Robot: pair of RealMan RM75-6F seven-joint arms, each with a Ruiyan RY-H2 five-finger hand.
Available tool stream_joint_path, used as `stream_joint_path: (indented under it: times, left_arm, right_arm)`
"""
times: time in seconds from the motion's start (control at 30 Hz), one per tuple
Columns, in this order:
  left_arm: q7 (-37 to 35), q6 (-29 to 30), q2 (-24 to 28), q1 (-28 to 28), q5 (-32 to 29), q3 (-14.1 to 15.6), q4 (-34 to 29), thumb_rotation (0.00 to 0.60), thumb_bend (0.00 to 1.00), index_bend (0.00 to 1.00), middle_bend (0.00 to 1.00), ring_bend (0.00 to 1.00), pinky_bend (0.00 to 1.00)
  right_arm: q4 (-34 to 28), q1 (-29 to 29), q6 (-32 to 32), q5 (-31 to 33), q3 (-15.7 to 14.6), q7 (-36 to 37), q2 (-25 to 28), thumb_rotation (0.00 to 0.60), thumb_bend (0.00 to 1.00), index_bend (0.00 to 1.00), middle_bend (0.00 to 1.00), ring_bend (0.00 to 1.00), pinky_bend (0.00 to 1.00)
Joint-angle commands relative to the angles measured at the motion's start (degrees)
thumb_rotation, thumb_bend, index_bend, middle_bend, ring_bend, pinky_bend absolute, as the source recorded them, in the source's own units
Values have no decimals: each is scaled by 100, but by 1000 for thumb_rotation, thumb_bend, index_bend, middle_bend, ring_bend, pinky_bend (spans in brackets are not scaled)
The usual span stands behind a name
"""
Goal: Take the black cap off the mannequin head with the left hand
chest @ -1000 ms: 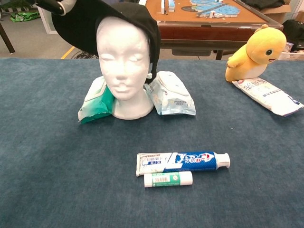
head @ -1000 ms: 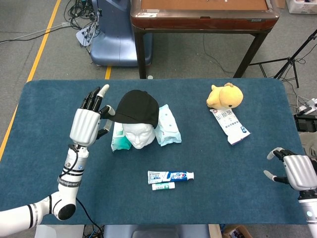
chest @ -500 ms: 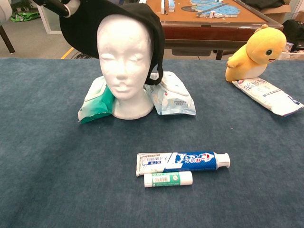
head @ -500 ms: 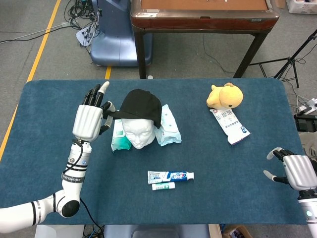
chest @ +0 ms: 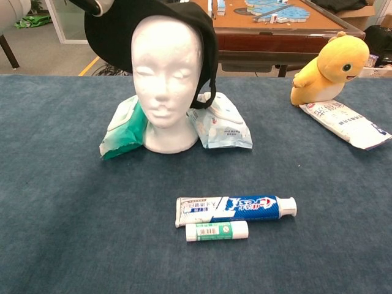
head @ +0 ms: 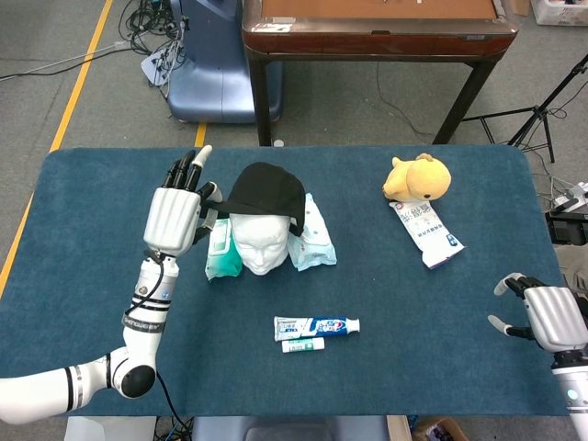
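The black cap [head: 265, 190] [chest: 119, 33] sits loosely on the white mannequin head [head: 260, 245] [chest: 166, 67], tilted up on its brim side. My left hand [head: 176, 213] stands upright just left of the head and pinches the cap's brim [head: 214, 206] between thumb and a finger, the other fingers stretched upward. In the chest view its fingertips [chest: 92, 5] show at the top edge on the brim, and a white part of the hand or arm at the top left corner. My right hand [head: 548, 316] rests open near the table's front right corner, holding nothing.
Two wet-wipe packs [head: 220, 253] [head: 310, 234] flank the head's base. A toothpaste tube [head: 317, 326] and a small tube [head: 302, 345] lie in front. A yellow plush duck [head: 418, 178] and a white packet [head: 425, 232] lie at the back right. A wooden table [head: 377, 23] stands behind.
My left hand has moved right and away from me with the brim, lifting the cap looser on the head, which has shifted a little to the right. The right hand has stayed still.
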Motion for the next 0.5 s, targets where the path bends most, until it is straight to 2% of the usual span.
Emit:
stream_joint_path:
  times: [0.03, 0.23, 0.5]
  left_arm:
    - [85, -55, -68, -124, -124, -71, 85, 600, 428, 685, 41, 0, 98]
    - [213, -152, -202, -381, -423, -227, 297, 600, 428, 685, 41, 0, 98]
    - [257, -7, -117, -359, -432, -129, 221, 600, 428, 685, 41, 0, 98]
  right_arm:
    - [6, 11, -23, 18, 6, 9, 0, 600, 155, 485, 430, 462, 650]
    - [21, 29, -64, 50, 17, 49, 12, 600, 156, 485, 430, 462, 650]
    - [32, 29, -56, 40, 15, 101, 30, 600, 156, 485, 430, 461, 650]
